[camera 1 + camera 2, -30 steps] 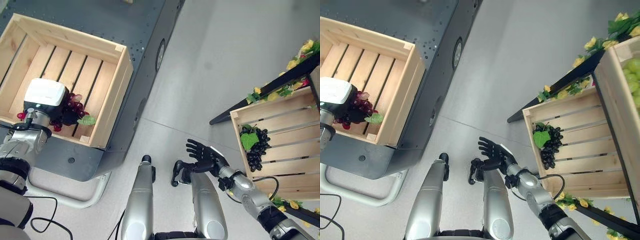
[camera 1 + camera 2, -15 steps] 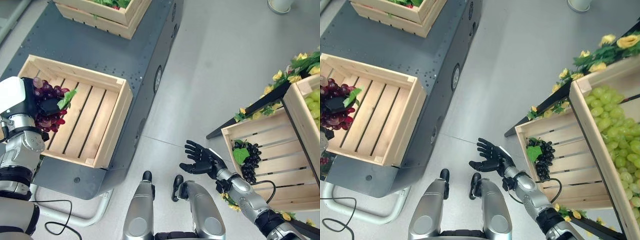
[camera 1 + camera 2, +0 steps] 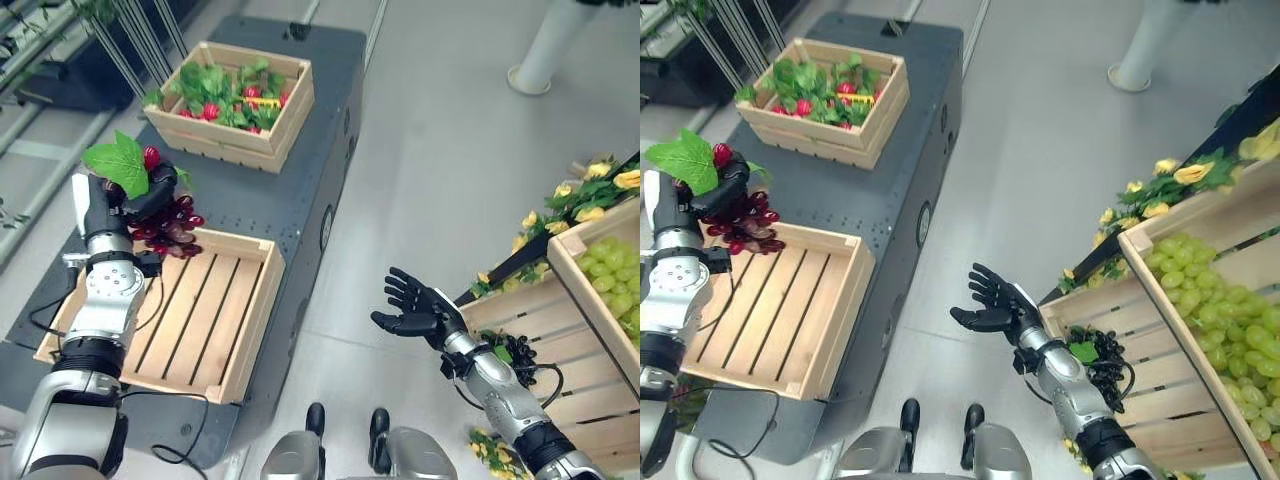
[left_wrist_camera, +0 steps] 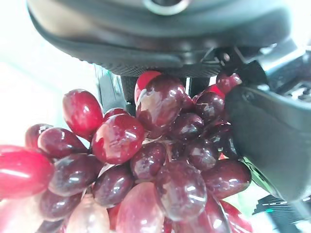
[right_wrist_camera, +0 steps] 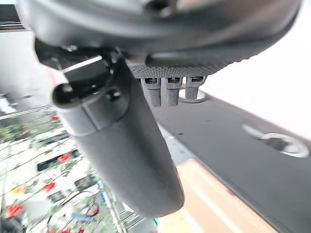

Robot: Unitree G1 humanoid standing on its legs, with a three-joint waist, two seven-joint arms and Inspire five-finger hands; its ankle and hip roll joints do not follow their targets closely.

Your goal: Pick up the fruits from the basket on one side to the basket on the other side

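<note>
A bunch of red grapes (image 3: 166, 226) with a green leaf (image 3: 118, 164) hangs from my left hand (image 3: 103, 213), which is shut on it. The bunch is in the air above the far left corner of an empty wooden crate (image 3: 243, 322) on the dark cart. In the left wrist view the grapes (image 4: 146, 165) press against the palm, with the thumb (image 4: 272, 136) curled round them. My right hand (image 3: 415, 312) is open, palm facing inward, over the floor beside a low wooden crate (image 3: 545, 312) that holds black grapes (image 3: 1102, 358).
A second crate (image 3: 285, 118) of green leaves and red fruit stands at the far end of the cart (image 3: 250, 200). On the right, an upper crate holds green grapes (image 3: 1220, 300), edged with yellow flowers (image 3: 580, 190). A white plant pot (image 3: 545, 60) stands on the floor beyond.
The camera has tilted up. My left hand has lifted the red grapes out of the crate and turned them upward. The right hand stays open and has risen a little.
</note>
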